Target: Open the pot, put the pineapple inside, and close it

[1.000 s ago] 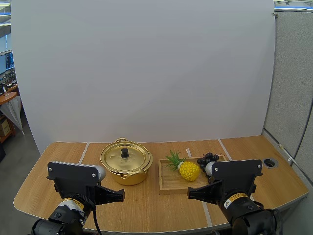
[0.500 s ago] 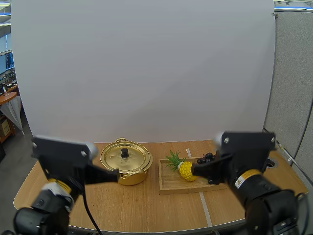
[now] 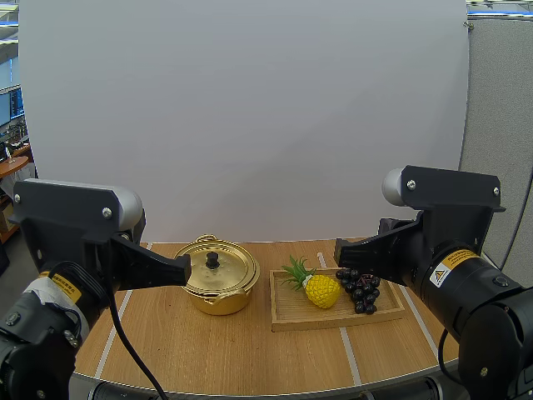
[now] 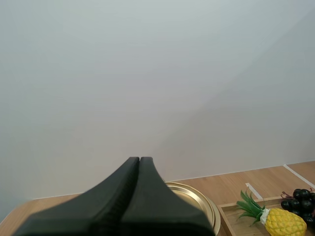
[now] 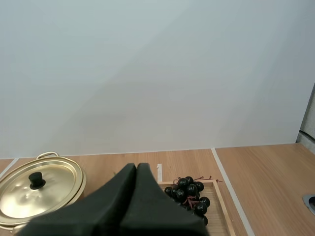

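A gold pot (image 3: 216, 276) with its lid on and a black knob (image 3: 212, 260) stands on the table, left of a wooden tray (image 3: 293, 312). On the tray lie a yellow pineapple (image 3: 319, 289) with green leaves and a bunch of dark grapes (image 3: 359, 287). My left gripper (image 3: 186, 270) is shut, raised beside the pot's left rim. My right gripper (image 3: 340, 252) is shut, raised above the tray near the grapes. The left wrist view has the shut fingers (image 4: 139, 168) before the pot (image 4: 197, 199) and pineapple (image 4: 280, 221). The right wrist view has its shut fingers (image 5: 136, 172) before the pot (image 5: 34, 189) and grapes (image 5: 189, 190).
The wooden table (image 3: 250, 354) has white tape lines and bare room in front of the pot and tray. A white backdrop stands behind the table.
Both arms have risen from low at the table's front edge. Pot, pineapple and grapes have not moved.
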You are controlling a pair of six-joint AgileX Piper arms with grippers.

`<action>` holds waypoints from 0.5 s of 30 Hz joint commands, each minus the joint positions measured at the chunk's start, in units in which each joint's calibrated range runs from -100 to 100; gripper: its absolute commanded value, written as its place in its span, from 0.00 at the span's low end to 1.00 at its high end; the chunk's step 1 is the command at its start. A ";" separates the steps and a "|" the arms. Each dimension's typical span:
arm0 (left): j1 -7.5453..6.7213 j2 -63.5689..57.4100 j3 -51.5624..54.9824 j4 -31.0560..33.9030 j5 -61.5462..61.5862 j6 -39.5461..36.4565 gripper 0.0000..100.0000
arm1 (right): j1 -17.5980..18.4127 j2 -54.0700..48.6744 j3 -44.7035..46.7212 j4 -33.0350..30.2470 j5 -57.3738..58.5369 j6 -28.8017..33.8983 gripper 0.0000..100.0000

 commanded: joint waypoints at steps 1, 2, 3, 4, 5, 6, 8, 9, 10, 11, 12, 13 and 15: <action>0.09 4.61 -1.05 0.55 0.68 -0.13 0.00 | -0.20 3.93 -0.38 0.09 2.49 -4.65 0.00; 0.09 7.26 -1.35 0.41 0.68 -0.13 0.00 | -0.20 6.33 -0.38 0.09 3.43 -5.35 0.00; 0.09 10.24 -1.70 0.33 0.21 -0.13 0.00 | -0.20 8.96 -0.38 0.09 4.09 -5.61 0.00; 0.09 13.40 -2.10 0.01 0.05 -0.13 0.00 | -0.20 11.15 -0.38 0.09 4.08 -5.60 0.00; 0.09 16.07 -2.85 0.01 0.00 -0.13 0.00 | -0.20 13.96 -0.38 0.09 4.08 -5.60 0.00; 0.09 19.48 -3.75 0.01 -0.15 -0.13 0.00 | -0.20 16.22 -0.38 0.09 3.90 -5.60 0.00; 0.09 26.48 -5.66 0.01 -0.49 -0.13 0.00 | -0.20 22.02 -0.38 0.52 1.84 -5.60 0.00; 0.09 29.22 -6.83 0.01 -0.92 -0.13 0.00 | -0.20 24.87 -0.38 0.48 0.07 -5.60 0.00; 0.09 32.55 -8.03 0.01 -1.31 -0.13 0.00 | -0.20 27.68 -0.38 0.48 -1.93 -5.60 0.00; 0.09 35.74 -9.30 0.01 -1.50 -0.13 0.00 | -0.20 29.81 -0.38 0.48 -3.66 -5.60 0.00; 0.09 38.85 -10.32 0.01 -1.50 -0.13 0.00 | -0.20 32.91 -0.38 0.48 -5.59 -5.73 0.00; 0.09 41.70 -11.59 0.01 -1.50 -0.13 0.00 | -0.20 34.82 -0.38 0.48 -7.15 -6.18 0.00; 0.09 46.88 -13.82 0.01 -1.50 -0.13 0.00 | -0.20 39.72 -0.54 0.48 -9.45 -7.16 0.00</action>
